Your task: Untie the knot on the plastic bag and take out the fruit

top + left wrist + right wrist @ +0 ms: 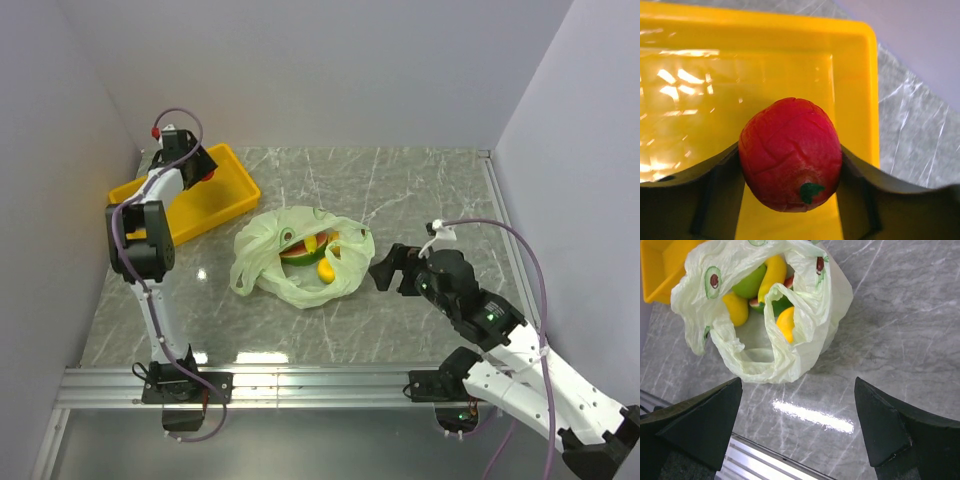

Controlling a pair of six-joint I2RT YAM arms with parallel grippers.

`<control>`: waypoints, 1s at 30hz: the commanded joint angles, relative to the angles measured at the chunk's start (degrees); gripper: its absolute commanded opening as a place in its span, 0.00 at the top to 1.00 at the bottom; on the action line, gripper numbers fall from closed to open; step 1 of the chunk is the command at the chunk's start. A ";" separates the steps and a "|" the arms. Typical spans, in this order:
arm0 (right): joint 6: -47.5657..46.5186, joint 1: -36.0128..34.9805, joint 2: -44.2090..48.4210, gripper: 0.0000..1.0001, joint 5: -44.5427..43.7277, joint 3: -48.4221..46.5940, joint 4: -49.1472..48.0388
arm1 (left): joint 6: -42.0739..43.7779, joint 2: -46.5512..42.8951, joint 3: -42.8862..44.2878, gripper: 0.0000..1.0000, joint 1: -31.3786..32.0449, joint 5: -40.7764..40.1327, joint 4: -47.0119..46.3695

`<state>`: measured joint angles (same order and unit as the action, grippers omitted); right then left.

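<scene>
The pale green plastic bag (262, 250) lies mid-table with its mouth gaping open; the knot is out of view. Fruit shows inside it: a banana (771, 275), a green apple (750, 282), a yellow piece (736, 307) and an orange piece (786, 322). My right gripper (385, 268) hovers just right of the bag (805, 315), open, nothing between its fingers (705, 420). My left gripper (200, 168) is over the yellow tray and is opening around a red apple (785, 135), which hangs above the tray floor.
The yellow tray (232, 192) sits at the back left, near the left wall; its corner shows in the right wrist view (655, 270). An aluminium rail (300, 385) runs along the table's near edge. Grey walls enclose three sides.
</scene>
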<state>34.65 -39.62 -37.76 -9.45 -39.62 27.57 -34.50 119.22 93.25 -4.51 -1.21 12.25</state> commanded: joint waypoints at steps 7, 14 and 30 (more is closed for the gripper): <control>1.21 -0.20 5.68 0.00 -1.27 2.52 2.58 | 0.13 3.92 8.79 0.06 -0.32 2.79 -2.85; -1.43 -0.29 2.88 0.00 -2.32 1.74 -0.14 | 6.02 -12.32 -3.92 0.06 2.31 4.64 0.31; -1.79 -0.20 -8.12 0.00 0.58 -0.90 -8.23 | 12.88 -41.70 -30.41 0.33 42.47 -0.79 4.01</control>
<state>32.56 -39.62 -45.12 -9.10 -37.82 23.29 -21.89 77.67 64.99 35.27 1.06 16.80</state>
